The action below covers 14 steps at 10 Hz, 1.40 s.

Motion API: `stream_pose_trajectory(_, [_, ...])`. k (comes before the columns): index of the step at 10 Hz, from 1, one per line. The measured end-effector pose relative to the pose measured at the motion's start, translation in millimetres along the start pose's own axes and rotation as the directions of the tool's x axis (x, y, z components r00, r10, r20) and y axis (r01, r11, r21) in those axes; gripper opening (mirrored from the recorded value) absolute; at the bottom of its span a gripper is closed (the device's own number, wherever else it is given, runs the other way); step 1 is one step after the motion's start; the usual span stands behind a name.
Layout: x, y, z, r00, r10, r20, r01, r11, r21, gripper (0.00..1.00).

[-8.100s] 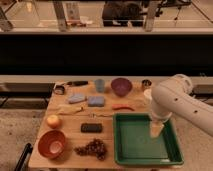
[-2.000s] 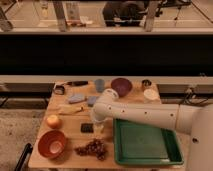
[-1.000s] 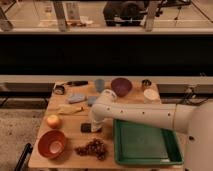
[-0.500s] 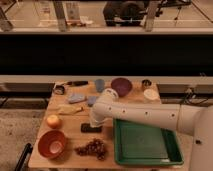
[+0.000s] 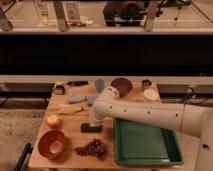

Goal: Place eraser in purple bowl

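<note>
Gripper (image 5: 93,121) sits directly above eraser (image 5: 91,128); no writing legible.

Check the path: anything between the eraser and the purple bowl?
The robot's own arm lies across that line. The gripper is directly over the eraser at the table's front-middle; the purple bowl sits at the back. No table item visibly stands between them.

The wooden table (image 5: 70,147) is lit warmly from above, while the wall behind is left dark. The gripper (image 5: 95,121), just above the eraser (image 5: 91,128), is brightly lit.
</note>
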Motion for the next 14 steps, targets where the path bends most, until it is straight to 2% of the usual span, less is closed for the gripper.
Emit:
stream_pose_trajectory(2, [-0.3,0.0,3.2,1.000,0.002,-0.008,-0.003,1.000,-0.007,0.29])
stream_pose_trajectory(3, [-1.1,-0.4,3.7,1.000,0.003,-0.007,-0.004,1.000,-0.008,0.33])
stream_pose_trajectory(4, [0.0,-0.4,5.8,1.000,0.007,-0.011,-0.007,1.000,-0.012,0.48])
stream_pose_trajectory(7, [0.6,-0.1,9.6,1.000,0.010,-0.018,-0.011,1.000,-0.022,0.76])
stream_pose_trajectory(8, [0.7,-0.1,10.4,1.000,0.012,-0.019,-0.012,1.000,-0.024,0.80])
stream_pose_trajectory(14, [1.1,0.5,13.6,1.000,0.013,-0.022,-0.014,0.999,-0.033,0.80])
